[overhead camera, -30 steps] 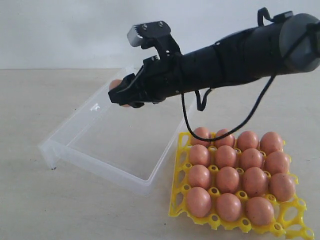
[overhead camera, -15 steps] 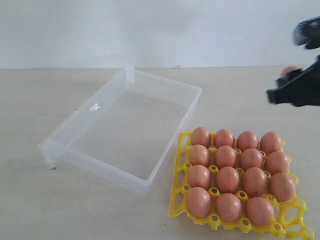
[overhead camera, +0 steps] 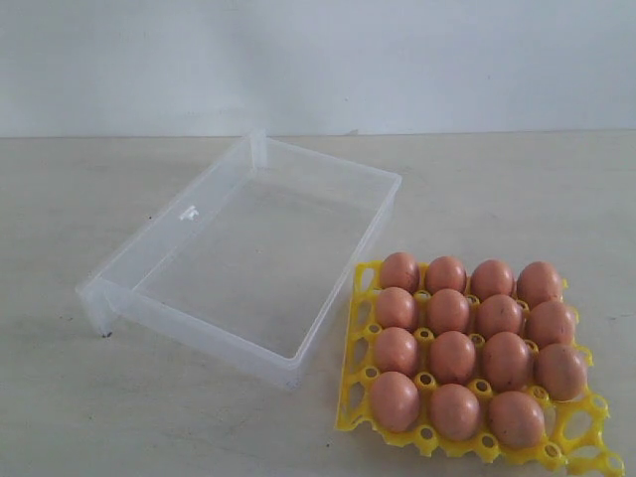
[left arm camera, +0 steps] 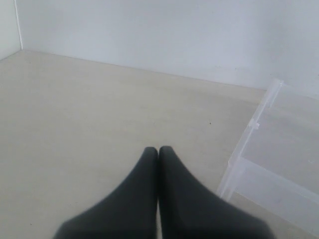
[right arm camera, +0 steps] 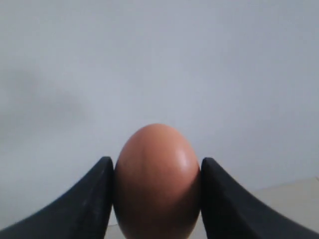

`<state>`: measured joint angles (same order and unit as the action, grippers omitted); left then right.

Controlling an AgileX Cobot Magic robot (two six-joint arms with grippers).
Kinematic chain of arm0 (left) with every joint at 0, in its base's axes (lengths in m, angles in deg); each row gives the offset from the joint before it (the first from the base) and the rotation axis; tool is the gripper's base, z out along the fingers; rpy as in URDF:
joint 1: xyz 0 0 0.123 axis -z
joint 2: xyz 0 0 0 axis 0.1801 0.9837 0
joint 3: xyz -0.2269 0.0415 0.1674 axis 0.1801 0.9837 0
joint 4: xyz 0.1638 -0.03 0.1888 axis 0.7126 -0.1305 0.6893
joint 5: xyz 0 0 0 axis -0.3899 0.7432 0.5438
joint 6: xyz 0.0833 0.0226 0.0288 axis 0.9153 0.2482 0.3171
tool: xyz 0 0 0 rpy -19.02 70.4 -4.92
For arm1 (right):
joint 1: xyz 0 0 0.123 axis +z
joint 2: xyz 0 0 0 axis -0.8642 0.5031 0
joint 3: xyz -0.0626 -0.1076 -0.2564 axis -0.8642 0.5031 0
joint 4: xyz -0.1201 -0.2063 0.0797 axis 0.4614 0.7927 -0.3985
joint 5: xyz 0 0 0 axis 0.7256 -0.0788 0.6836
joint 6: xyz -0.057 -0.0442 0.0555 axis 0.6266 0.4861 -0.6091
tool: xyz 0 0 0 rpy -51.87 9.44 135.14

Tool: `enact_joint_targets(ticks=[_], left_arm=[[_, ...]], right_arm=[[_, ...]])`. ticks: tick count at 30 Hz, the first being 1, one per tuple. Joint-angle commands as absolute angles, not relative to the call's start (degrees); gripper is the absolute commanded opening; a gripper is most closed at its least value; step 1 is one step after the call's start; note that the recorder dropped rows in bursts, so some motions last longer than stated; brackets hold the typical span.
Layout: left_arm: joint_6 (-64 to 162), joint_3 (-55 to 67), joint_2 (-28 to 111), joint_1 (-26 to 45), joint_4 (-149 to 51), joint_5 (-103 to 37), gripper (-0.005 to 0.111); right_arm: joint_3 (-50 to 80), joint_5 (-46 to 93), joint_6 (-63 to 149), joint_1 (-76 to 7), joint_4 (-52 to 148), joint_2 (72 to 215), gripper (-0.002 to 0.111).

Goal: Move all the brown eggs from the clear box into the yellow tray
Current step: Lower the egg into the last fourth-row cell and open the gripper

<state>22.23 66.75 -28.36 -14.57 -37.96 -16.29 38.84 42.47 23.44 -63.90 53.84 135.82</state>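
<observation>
In the exterior view the yellow tray (overhead camera: 351, 390) lies nearest, at the right front of the pale table (overhead camera: 149, 427). Fifteen brown eggs (overhead camera: 452, 356) sit in its cups, filling the three farther rows. The nearest row carries three, and the cup (overhead camera: 593, 405) at the near right corner shows only its yellow ring. Just beside the tray, to its left and reaching farther back, stands the clear box (overhead camera: 189, 328). It sits at an angle to the tray, with a small latch tab on its left long wall. Every egg in this view sits in the tray. Behind everything rises a plain white wall (overhead camera: 318, 60).

In the left wrist view, the left gripper (left arm camera: 158, 150) has its two dark fingers pressed tip to tip, closed on nothing, above bare table (left arm camera: 75, 99). A corner of the clear box (left arm camera: 259, 174) lies a little beyond and to one side, with the wall (left arm camera: 149, 30) farther off.

In the right wrist view, the right gripper (right arm camera: 156, 162) clamps one brown egg (right arm camera: 157, 189) upright between its fingers, each pad touching a flank. Behind the egg is mostly wall (right arm camera: 149, 59), with a sliver of table (right arm camera: 299, 191) at the edge.
</observation>
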Motion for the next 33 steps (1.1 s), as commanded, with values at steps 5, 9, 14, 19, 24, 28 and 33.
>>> enact_joint_targets(ticks=[5, 9, 14, 19, 24, 28, 33], left_arm=[[21.8, 66.8, -28.2, -14.3, -38.3, -16.2, -0.004], [21.8, 66.8, -28.2, -14.3, -38.3, -16.2, -0.004], [21.8, 66.8, -28.2, -14.3, -38.3, -16.2, -0.004], [21.8, 66.8, -28.2, -14.3, -38.3, -16.2, -0.004], [21.8, 66.8, -28.2, -14.3, -38.3, -16.2, -0.004], [21.8, 66.8, -28.2, -14.3, -38.3, -16.2, -0.004], [21.8, 66.8, -28.2, -14.3, -38.3, -16.2, -0.004]], right_arm=[[37.8, 63.9, -31.2, -64.2, 116.5, 135.2, 0.000], [39.3, 72.9, -32.3, -64.2, 117.3, 135.2, 0.000], [40.9, 74.8, -37.2, -65.0, 121.3, 135.2, 0.000], [45.5, 81.5, -40.9, -68.9, 127.7, 136.6, 0.000], [48.2, 90.6, -40.6, -74.7, 131.4, 143.8, 0.000], [45.7, 93.4, -44.5, -78.9, 135.4, 152.7, 0.000], [47.7, 93.4, -46.1, -78.7, 148.1, 154.6, 0.000]])
